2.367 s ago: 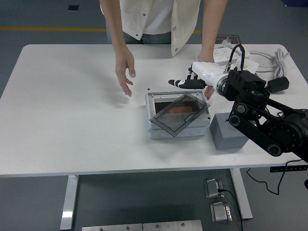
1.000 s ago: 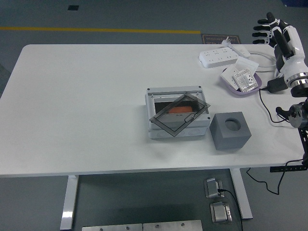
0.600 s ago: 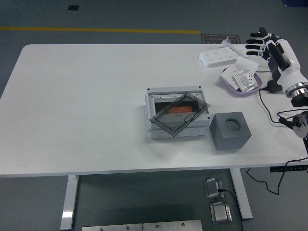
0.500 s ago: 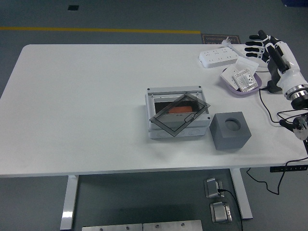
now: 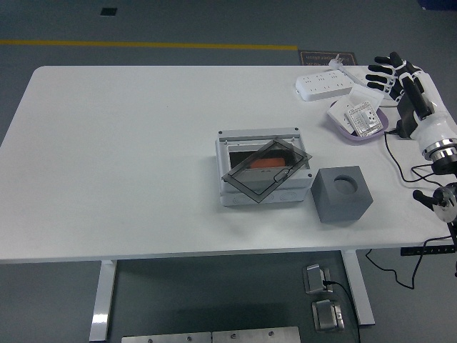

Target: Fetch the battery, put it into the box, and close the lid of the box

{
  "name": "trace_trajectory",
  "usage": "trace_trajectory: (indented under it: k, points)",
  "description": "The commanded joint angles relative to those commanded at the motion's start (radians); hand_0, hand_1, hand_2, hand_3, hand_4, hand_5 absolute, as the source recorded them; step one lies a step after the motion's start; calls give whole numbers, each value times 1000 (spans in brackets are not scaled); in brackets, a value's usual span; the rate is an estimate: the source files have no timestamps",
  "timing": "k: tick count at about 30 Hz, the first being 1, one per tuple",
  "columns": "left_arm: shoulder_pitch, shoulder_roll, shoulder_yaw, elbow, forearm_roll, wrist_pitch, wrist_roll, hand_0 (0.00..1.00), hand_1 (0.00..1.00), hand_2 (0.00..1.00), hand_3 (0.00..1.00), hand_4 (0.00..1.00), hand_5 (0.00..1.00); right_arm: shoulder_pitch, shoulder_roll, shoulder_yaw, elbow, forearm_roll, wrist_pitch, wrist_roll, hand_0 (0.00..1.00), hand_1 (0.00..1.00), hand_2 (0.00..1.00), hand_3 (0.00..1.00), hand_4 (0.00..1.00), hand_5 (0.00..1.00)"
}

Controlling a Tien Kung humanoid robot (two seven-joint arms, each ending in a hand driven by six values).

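**White worktop, grey box with lid askew, orange battery inside**

White worktop (image 5: 128, 143) spanning nearly the whole view. Sitting near its middle, a grey box (image 5: 263, 168), its smoky see-through lid (image 5: 265, 168) lying skewed and tilted across the opening, not closed. Showing through and beside the lid, an orange battery (image 5: 268, 162) resting inside the box. Standing just right of the box, at its near corner, a grey cube (image 5: 343, 194) with a round hole in its top. Hovering over the far right corner, the right hand (image 5: 400, 77), white with black fingers (image 5: 377, 71) spread apart and holding nothing. Lying below those fingers, a purple tray (image 5: 343, 122) carrying a small printed white pack (image 5: 360, 116). Resting at the far edge, a white power strip (image 5: 325, 85).
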Motion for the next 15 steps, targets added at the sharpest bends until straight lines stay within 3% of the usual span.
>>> trace_trajectory:
  k: [15]
  points:
    - [14, 10, -15, 0, -20, -8, 4, 451, 580, 539, 534, 349, 2, 5, 8, -5, -2, -12, 7, -7, 717, 648, 671, 649, 827, 779]
